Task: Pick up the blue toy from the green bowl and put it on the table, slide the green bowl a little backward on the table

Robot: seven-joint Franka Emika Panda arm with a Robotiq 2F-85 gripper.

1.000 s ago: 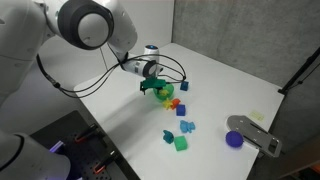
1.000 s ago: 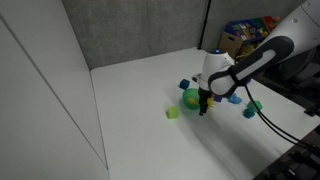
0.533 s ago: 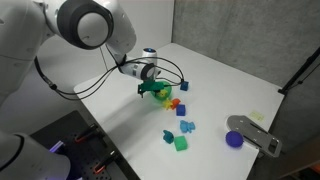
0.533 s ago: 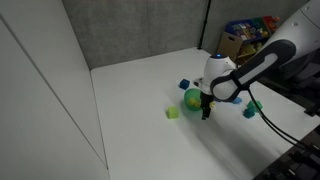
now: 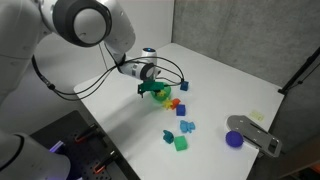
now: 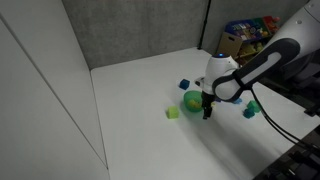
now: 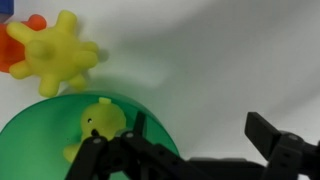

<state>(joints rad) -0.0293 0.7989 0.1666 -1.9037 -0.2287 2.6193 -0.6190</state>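
Observation:
The green bowl (image 7: 45, 125) fills the lower left of the wrist view and holds a yellow toy (image 7: 103, 119); no blue toy shows inside it. My gripper (image 7: 200, 135) is open, low over the table (image 7: 220, 60). One finger stands at the bowl's rim and the other over bare table. In both exterior views the gripper (image 5: 150, 91) (image 6: 207, 108) is right at the bowl (image 5: 162, 93) (image 6: 190, 99). A tiny dark-blue piece (image 5: 168, 135), perhaps the blue toy, lies on the table by a green cube (image 5: 181, 143).
A yellow spiky toy (image 7: 58, 52) and an orange piece (image 7: 20, 45) lie just beyond the bowl. Blue blocks (image 5: 187, 127) lie nearby. A purple round thing (image 5: 234, 139) and a grey object (image 5: 256, 134) sit toward the table's edge. A dark backdrop stands behind.
The arm has shifted only slightly beside the bowl; the bowl and toys stay about where they were.

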